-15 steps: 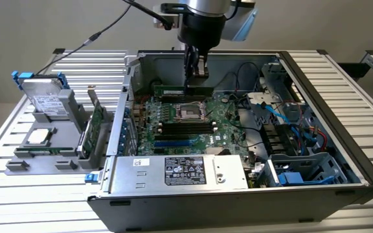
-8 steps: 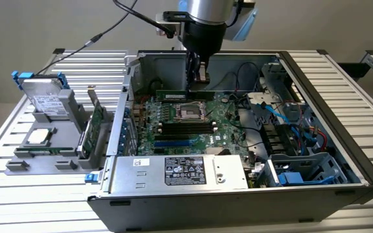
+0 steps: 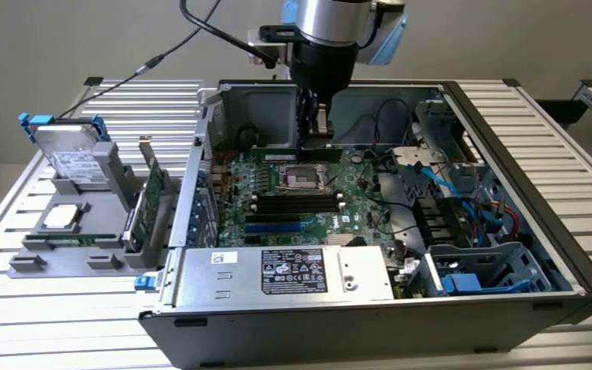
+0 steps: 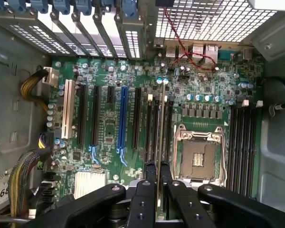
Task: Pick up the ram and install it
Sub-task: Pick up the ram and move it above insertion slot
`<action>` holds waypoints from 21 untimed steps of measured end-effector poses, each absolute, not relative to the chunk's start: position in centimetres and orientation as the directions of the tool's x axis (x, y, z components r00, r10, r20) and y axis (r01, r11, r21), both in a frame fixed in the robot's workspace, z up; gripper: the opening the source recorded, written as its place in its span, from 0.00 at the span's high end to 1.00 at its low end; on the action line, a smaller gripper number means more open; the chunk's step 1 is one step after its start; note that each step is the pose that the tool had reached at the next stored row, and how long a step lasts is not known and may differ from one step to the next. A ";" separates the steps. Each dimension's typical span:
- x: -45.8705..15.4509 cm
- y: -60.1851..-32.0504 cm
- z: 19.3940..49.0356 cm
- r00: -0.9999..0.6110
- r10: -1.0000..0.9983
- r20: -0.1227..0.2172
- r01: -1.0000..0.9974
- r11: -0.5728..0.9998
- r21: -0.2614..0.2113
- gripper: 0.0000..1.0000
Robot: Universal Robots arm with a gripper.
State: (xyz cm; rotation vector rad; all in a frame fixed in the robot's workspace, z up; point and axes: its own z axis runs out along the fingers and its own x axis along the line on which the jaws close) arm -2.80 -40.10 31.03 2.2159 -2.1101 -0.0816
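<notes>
My gripper [image 3: 317, 140] hangs inside the open computer case [image 3: 543, 231], above the back part of the motherboard [image 3: 275, 223]. It is shut on the ram [image 3: 296, 153], a long narrow green stick held level under the fingers. In the wrist view the ram [image 4: 160, 123] appears edge-on as a thin line between the two black fingertips [image 4: 150, 173]. It hangs over the black memory slots [image 4: 152, 128] beside the CPU socket [image 4: 199, 159], above the board and apart from it.
A silver hard drive with blue clips [image 3: 70, 154] and a green expansion card [image 3: 152, 200] stand on a grey holder at the exterior view's left. The power supply [image 3: 286, 274] fills the case's near side. A drive cage with blue cables [image 3: 476, 266] sits on the right.
</notes>
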 end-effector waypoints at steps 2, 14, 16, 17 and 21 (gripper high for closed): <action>-2.8 -40.1 30.8 0.050 -0.999 0.017 -0.995 -0.048 0.091 0.86; -2.7 -40.1 28.7 0.049 -0.999 0.018 -0.995 -0.048 0.085 0.86; -2.6 -40.0 27.9 0.049 -0.999 0.018 -0.995 -0.048 0.085 0.86; -2.5 -40.0 27.3 0.050 -0.999 0.018 -0.995 -0.048 0.085 0.86; -2.4 -40.0 26.6 0.050 -0.999 0.018 -0.995 -0.048 0.085 0.86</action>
